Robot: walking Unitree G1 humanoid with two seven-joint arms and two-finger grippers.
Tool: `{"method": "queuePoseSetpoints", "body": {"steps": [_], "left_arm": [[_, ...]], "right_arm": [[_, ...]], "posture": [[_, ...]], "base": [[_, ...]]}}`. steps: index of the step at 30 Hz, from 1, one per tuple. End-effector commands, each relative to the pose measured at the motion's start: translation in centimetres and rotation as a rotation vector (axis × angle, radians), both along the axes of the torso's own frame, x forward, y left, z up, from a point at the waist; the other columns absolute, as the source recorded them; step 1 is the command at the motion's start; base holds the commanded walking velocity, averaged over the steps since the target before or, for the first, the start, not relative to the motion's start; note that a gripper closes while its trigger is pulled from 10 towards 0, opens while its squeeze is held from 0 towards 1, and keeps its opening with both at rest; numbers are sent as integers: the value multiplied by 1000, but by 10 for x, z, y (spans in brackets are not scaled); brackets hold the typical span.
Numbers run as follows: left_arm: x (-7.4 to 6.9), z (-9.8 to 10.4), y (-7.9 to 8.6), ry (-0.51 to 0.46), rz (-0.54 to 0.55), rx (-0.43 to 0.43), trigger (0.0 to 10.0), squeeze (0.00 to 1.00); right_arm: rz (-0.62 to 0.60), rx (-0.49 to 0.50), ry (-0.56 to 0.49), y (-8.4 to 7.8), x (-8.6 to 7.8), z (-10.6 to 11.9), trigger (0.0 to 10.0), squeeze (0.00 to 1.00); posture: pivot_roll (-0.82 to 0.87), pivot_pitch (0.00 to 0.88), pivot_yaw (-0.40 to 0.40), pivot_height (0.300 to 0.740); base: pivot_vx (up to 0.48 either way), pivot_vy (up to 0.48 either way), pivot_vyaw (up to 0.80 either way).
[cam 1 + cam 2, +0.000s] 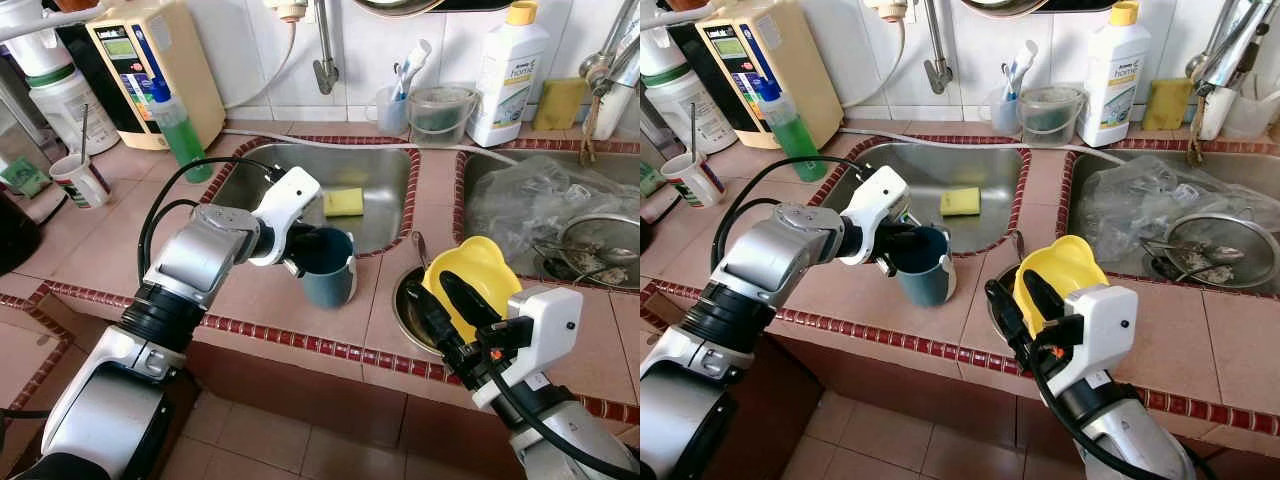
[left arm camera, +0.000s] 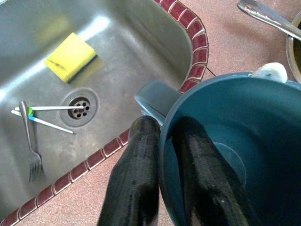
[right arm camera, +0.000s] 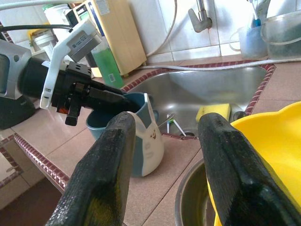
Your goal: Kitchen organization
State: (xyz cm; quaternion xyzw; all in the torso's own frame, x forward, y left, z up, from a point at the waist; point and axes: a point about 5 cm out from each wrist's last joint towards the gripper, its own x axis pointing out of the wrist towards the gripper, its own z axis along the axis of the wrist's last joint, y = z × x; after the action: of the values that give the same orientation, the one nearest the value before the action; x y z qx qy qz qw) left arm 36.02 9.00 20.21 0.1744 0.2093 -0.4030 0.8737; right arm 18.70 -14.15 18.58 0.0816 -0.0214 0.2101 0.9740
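Blue mug [image 1: 328, 266]: rim pinched by left gripper [image 2: 164, 155]; lift level, clear of sink edge; right gripper [image 1: 452, 300] spread apart.

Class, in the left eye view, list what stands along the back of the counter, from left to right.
Mug → green soap bottle → toothbrush cup → clear plastic tub → white cleaner bottle → yellow sponge.

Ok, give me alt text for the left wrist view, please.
The left gripper pinches the rim of a blue cup, one black finger inside and one outside. Beyond it lies a steel sink holding a yellow sponge, a fork and two white sticks across the drain.
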Motion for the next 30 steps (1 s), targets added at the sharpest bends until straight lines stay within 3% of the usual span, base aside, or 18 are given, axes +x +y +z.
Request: {"method": "queuePoseSetpoints", "body": {"steps": [1, 26, 27, 28, 30], "left_arm": [[1, 2, 8, -15, 19, 34, 0, 0], [0, 3, 8, -17, 13, 27, 0, 0], [0, 3, 8, -19, 13, 26, 3176, 0], [0, 4, 8, -23, 14, 24, 10000, 0], [1, 5, 9, -22, 20, 18, 10000, 0]], "right_arm": [[11, 10, -15, 2, 0, 2, 10000, 0], [13, 24, -15, 5, 2, 2, 10000, 0], [12, 26, -16, 5, 2, 2, 10000, 0], [11, 26, -16, 5, 2, 2, 10000, 0], [10, 28, -18, 5, 2, 2, 10000, 0]], "posture": [[-167, 80, 184, 740], [-174, 71, 179, 740], [-176, 70, 179, 740], [-176, 70, 179, 740], [-176, 70, 179, 740]], "base": [[0, 0, 0], [0, 0, 0], [0, 0, 0], [0, 0, 0], [0, 0, 0]]}}
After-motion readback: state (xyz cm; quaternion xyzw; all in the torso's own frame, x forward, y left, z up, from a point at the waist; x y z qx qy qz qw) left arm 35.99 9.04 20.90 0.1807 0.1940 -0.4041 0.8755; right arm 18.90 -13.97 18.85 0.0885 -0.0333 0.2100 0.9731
